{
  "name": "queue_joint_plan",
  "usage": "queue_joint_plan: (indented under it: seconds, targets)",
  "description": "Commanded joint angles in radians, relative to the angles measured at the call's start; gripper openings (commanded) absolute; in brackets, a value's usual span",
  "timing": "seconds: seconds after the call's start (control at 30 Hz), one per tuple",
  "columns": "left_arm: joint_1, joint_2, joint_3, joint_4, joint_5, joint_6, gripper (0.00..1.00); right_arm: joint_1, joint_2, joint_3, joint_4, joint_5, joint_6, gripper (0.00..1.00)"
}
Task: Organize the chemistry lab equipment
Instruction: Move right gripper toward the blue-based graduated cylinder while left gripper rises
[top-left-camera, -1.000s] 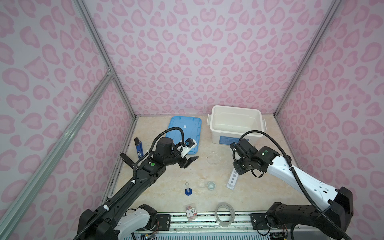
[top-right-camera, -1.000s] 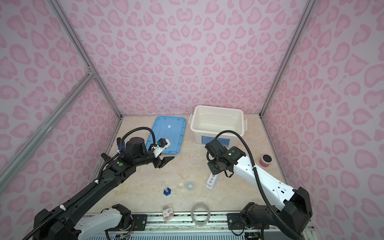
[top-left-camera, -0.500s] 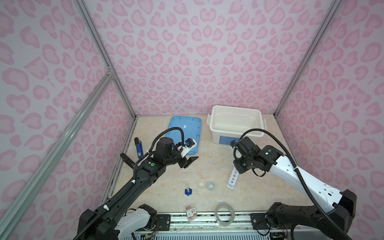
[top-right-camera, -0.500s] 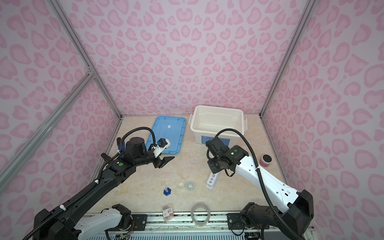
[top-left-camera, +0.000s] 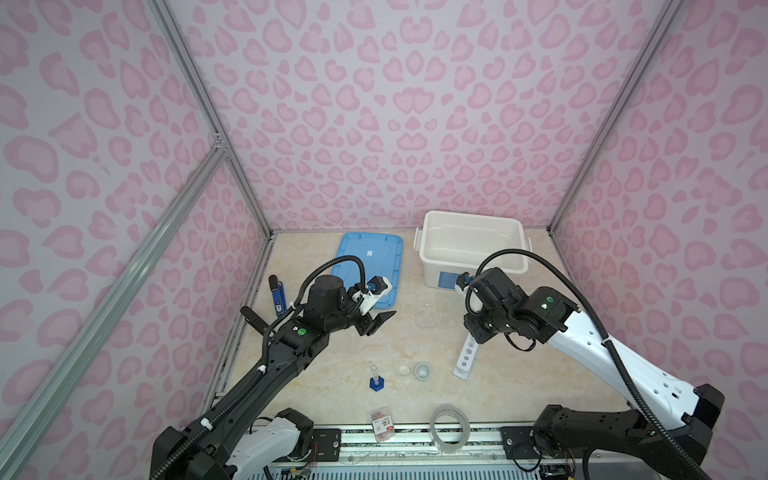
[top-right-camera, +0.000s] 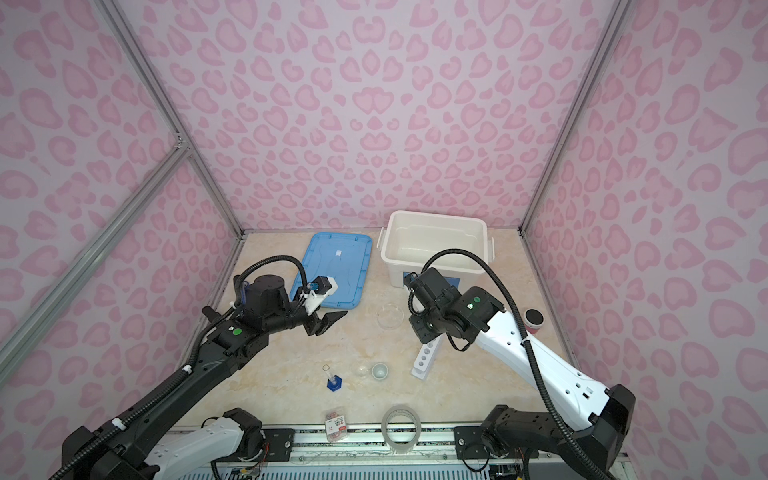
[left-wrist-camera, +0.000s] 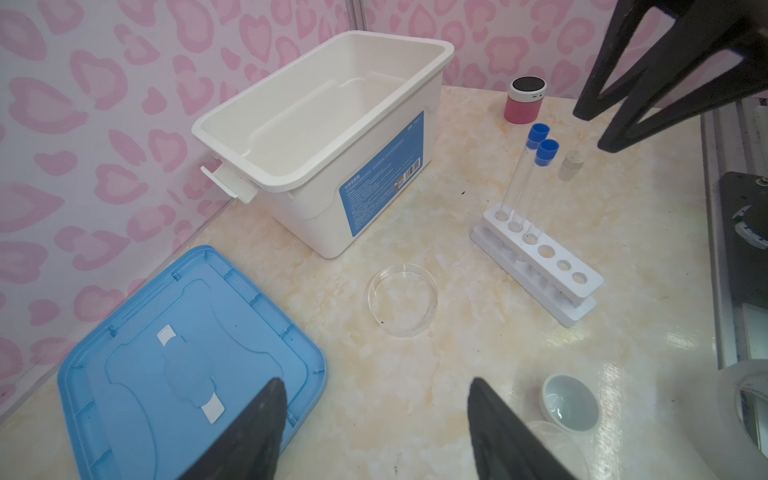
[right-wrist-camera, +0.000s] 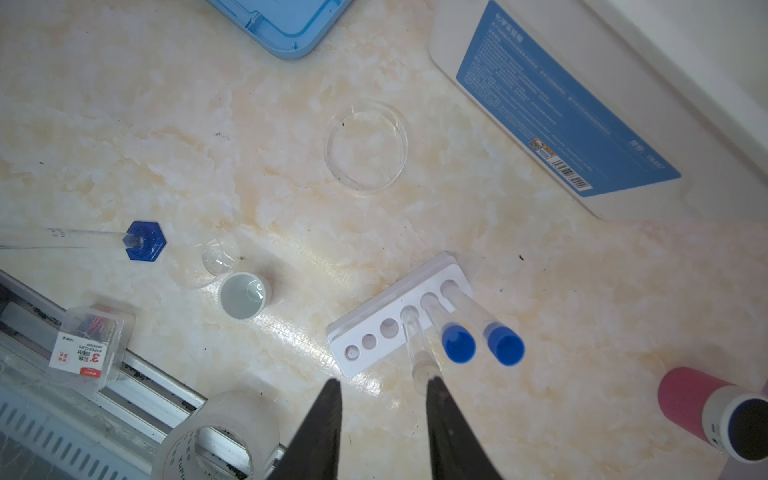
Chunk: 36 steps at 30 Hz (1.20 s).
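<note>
The white six-hole rack (top-left-camera: 466, 360) (right-wrist-camera: 395, 328) stands on the table at centre right. It holds two blue-capped test tubes (right-wrist-camera: 458, 344) (left-wrist-camera: 538, 135) and a third tube (right-wrist-camera: 417, 345) with a pale cap. My right gripper (right-wrist-camera: 384, 380) hangs open just above the rack with nothing between its fingers, and the pale cap is beside one fingertip. The petri dish (top-left-camera: 427, 316), tiny glass dish (top-left-camera: 403, 370), white cup (top-left-camera: 422, 370) and blue-based cylinder (top-left-camera: 376, 381) rest on the table. My left gripper (top-left-camera: 376, 324) (left-wrist-camera: 374, 382) hovers open and empty near the blue lid's front corner.
An empty white bin (top-left-camera: 432, 274) sits at the back right with its blue lid (top-left-camera: 370, 257) flat beside it. A tape roll (top-left-camera: 449, 424) and a red-labelled packet (top-left-camera: 383, 424) lie at the front edge. A pink speaker (top-right-camera: 534, 320) stands right, a blue lighter (top-left-camera: 277, 295) left.
The right gripper's jaws have spread a little and the wrist has lifted slightly over the rack. The left arm has shifted slightly.
</note>
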Motion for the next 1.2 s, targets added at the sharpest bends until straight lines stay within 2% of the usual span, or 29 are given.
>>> queue_joint_plan:
  seconds: [0.0, 0.17, 0.43, 0.7, 0.77, 0.97, 1.17]
  targets:
    - [0.004, -0.022, -0.001, 0.059, -0.028, -0.028, 0.71, 0.024, -0.016, -0.006, 0.055, 0.016, -0.024, 0.37]
    - [0.021, -0.049, 0.015, 0.073, -0.092, -0.098, 0.71, 0.060, -0.068, -0.069, 0.186, -0.036, -0.048, 0.42]
    - [0.084, -0.136, -0.029, 0.173, -0.229, -0.279, 0.72, 0.192, -0.079, -0.196, 0.318, -0.035, -0.104, 0.47]
    - [0.166, -0.228, -0.076, 0.216, -0.282, -0.482, 0.79, 0.273, -0.066, -0.329, 0.601, -0.140, -0.129, 0.49]
    - [0.183, -0.249, -0.088, 0.201, -0.315, -0.521, 0.84, 0.289, -0.044, -0.359, 0.669, -0.158, -0.126, 0.50]
    - [0.239, -0.297, -0.100, 0.160, -0.349, -0.591, 0.95, 0.347, 0.060, -0.418, 0.859, -0.166, -0.123, 0.51]
    - [0.262, -0.301, -0.077, 0.099, -0.377, -0.525, 0.98, 0.398, 0.163, -0.408, 0.956, -0.148, -0.140, 0.52]
